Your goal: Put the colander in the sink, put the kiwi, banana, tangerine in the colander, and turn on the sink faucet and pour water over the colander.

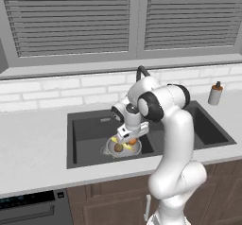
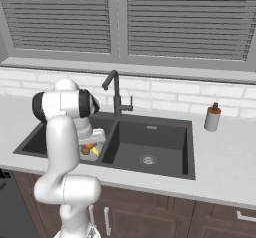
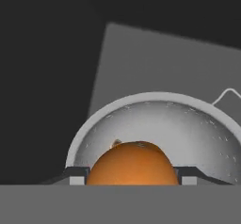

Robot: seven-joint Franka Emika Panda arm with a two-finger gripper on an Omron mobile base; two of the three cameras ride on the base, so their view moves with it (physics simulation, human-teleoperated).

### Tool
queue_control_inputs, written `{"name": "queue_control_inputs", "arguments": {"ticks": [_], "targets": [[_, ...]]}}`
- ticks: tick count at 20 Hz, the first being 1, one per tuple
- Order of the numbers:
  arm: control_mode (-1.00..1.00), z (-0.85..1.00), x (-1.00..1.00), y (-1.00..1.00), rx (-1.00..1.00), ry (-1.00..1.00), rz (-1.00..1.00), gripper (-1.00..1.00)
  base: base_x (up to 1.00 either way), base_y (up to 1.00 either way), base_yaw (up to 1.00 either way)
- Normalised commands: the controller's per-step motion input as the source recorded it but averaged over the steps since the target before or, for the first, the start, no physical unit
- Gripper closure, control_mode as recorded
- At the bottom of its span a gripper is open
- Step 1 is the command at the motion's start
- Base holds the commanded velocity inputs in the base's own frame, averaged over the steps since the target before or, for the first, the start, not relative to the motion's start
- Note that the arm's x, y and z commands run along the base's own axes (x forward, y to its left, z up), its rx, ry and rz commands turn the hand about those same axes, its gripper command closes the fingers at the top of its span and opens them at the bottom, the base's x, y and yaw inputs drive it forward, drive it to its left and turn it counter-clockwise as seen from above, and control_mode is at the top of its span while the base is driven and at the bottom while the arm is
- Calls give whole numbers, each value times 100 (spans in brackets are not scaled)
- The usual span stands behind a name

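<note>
Now the gripper (image 3: 133, 180) hangs over the colander (image 1: 124, 148) in the sink's (image 1: 85, 125) left basin, jaws clamped on the tangerine (image 3: 133, 164). Kiwi (image 1: 118, 148) and banana (image 1: 115, 140) lie inside the colander.

Grey slatted blinds (image 1: 71, 16) above white brick backsplash (image 1: 56, 94), pale counter (image 1: 28, 143), brown cabinets (image 1: 118, 200).

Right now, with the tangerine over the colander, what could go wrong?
1. The gripper is shut on the tangerine just above the colander; released off-centre, it could roll or bounce over the rim into the sink.
2. The kiwi and banana already lie inside; a drop could knock them or land on top.
3. The sink faucet stands close behind the arm; swinging towards it could clip it.
</note>
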Motion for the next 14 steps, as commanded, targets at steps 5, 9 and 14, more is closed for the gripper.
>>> {"name": "queue_control_inputs", "arguments": {"ticks": [5,9,14], "targets": [[-100,-38,48,46,-15,2,0,100,0,0,0],[-100,-49,26,51,-13,4,0,-100,0,0,0],[-100,-24,21,30,-6,-3,0,-100,0,0,0]]}}
